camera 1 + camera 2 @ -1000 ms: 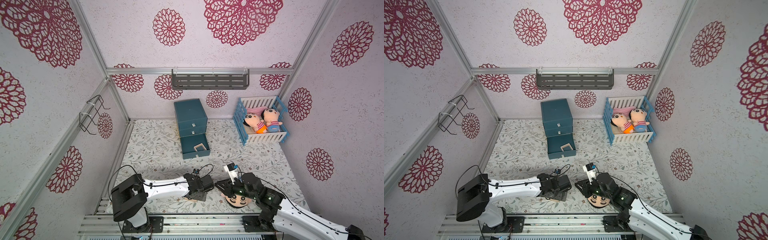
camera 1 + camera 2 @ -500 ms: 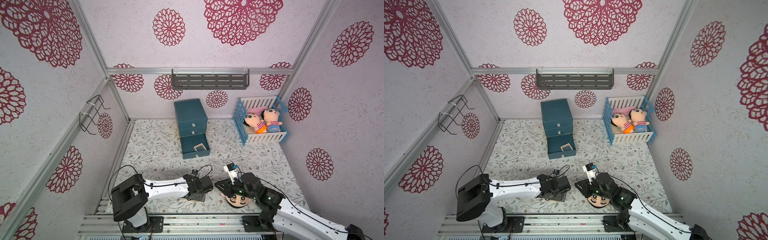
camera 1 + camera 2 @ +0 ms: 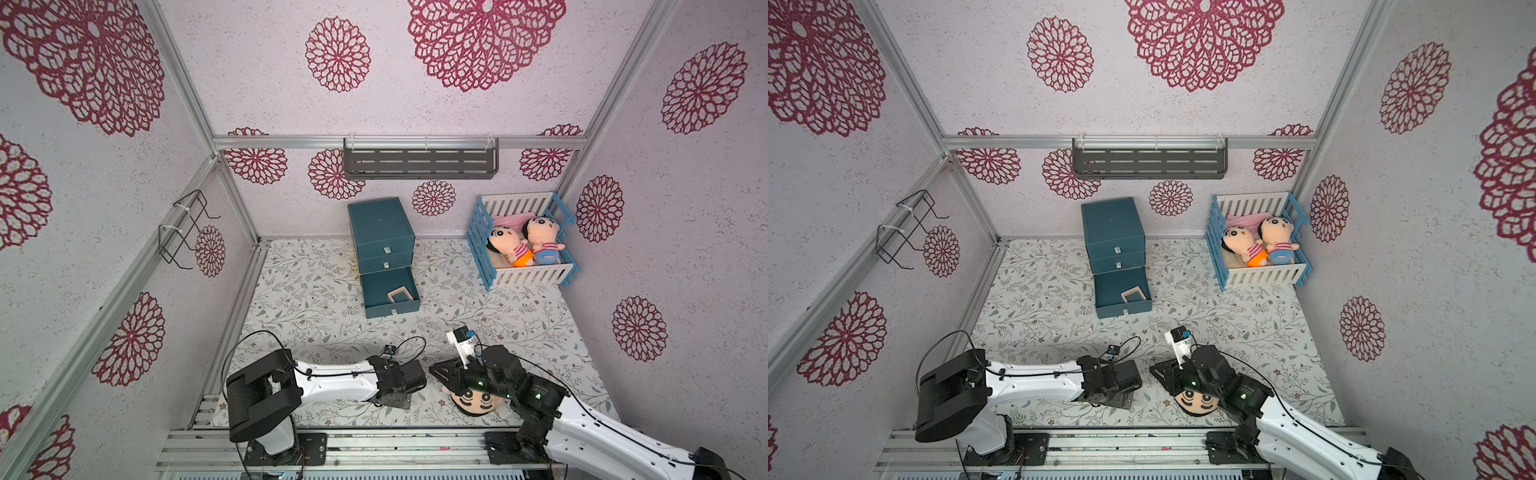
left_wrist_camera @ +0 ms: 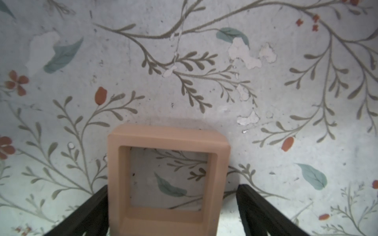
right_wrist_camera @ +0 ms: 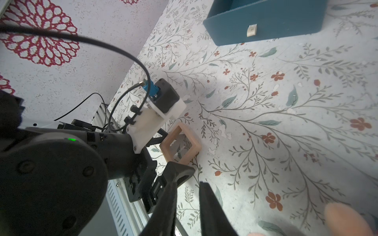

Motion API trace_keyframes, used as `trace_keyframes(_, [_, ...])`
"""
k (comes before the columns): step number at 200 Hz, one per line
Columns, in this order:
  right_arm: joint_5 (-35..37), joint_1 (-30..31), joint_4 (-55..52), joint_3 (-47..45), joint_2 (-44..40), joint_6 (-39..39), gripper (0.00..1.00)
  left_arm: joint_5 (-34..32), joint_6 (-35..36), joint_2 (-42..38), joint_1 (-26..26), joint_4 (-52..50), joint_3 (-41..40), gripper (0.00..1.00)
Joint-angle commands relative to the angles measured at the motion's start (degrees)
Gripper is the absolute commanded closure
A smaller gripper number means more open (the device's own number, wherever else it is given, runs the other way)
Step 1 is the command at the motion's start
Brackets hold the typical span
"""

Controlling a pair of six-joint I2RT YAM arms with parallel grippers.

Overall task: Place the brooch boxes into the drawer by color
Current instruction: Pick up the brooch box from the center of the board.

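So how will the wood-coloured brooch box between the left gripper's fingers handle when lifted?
Probably rigid: the wood-coloured brooch box shows a thick frame. Likely light, its centre being clear. Smooth sides might slip in the left gripper.

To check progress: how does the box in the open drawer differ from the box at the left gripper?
The drawer box is already stowed in the pulled-out bottom drawer; the table box lies on the table. No gripper is near the drawer box; the table box sits between the fingers of the open left gripper. Both are light square frames.
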Motion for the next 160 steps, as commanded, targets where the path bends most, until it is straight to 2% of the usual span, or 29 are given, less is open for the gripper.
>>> trace_keyframes(1, [0.42,0.26,1.4,0.06,0.05,0.51,0.75,-1.15,-0.59,1.82,-0.74,0.87,1.09,0.07])
trace_keyframes(52, [0.57,0.26,1.2,0.39,0.14,0.53,0.76,-3.19,-1.24,0.95,-0.81,-0.99,1.02,0.28])
trace_keyframes(94, [0.88,0.29,1.72,0.56,0.73,0.69,0.76,-4.2,-1.68,0.08,0.51,-5.98,3.72,0.33])
trace_keyframes(125, [2.04,-0.78,2.28,1.12,1.27,0.92,0.77,-3.2,-1.54,-3.34,5.82,-8.08,5.86,0.36])
trace_keyframes(160, [1.33,-6.81,3.11,2.61,2.06,0.52,0.79,-2.93,0.61,-5.71,14.84,-11.99,11.21,0.34])
